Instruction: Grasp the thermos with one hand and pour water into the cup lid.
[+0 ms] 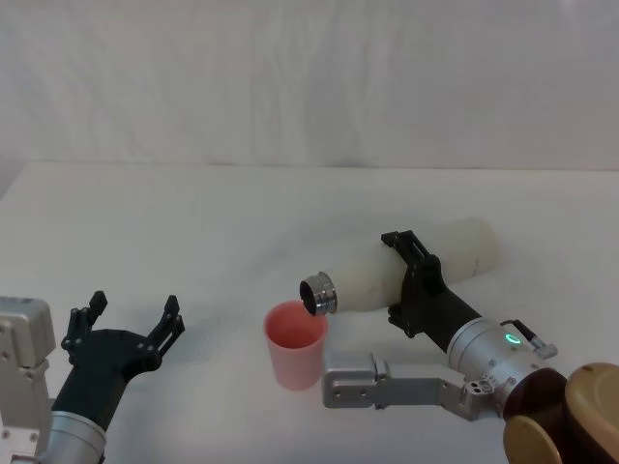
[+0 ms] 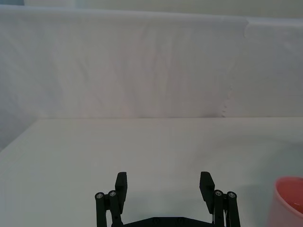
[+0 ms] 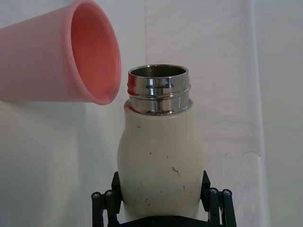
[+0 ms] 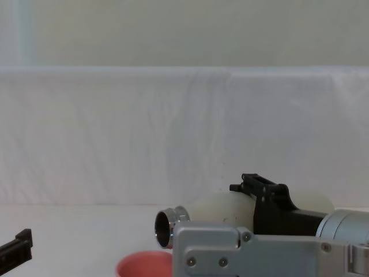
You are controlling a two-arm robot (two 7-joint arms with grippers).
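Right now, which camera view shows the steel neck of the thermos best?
The right wrist view: the thermos neck is near and sharp, its threads and open mouth plain beside the cup lid. The head view shows it small, over the cup lid's rim. The chest view shows it from the side. The left wrist view does not help.

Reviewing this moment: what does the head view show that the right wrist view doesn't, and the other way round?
Head view alone: the left gripper, open and idle above the table at the robot's left, and the thermos tipped nearly flat with its neck over the cup lid.
Right wrist view alone: small dark marks on the thermos body.
Both: the right gripper shut on the thermos, and the steel neck beside the pink rim.
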